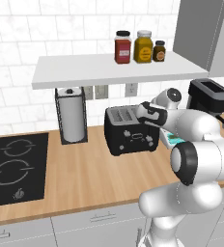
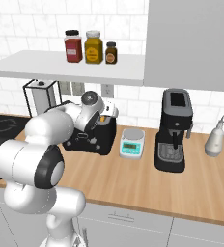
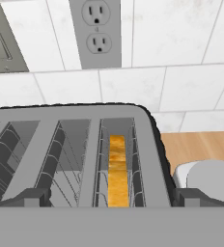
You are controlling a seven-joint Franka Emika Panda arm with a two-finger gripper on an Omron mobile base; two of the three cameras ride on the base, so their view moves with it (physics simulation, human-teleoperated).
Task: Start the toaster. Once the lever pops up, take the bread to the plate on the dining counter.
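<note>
The black toaster stands on the wood counter against the tiled wall, and also shows in the right base view. Looking down from the hand, the golden-brown bread sits upright deep in the rightmost slot, framed by the toaster's silvery rim. My gripper hovers just above the toaster's right side, open, with one dark fingertip on each side of the bread's slot and nothing between them. From the left base camera the hand hangs over the toaster's top right. The plate and the dining counter are out of view.
A paper towel holder stands left of the toaster, and a stovetop lies further left. To the right are a small scale, a black coffee machine and a pale bottle. A shelf with jars overhangs the toaster.
</note>
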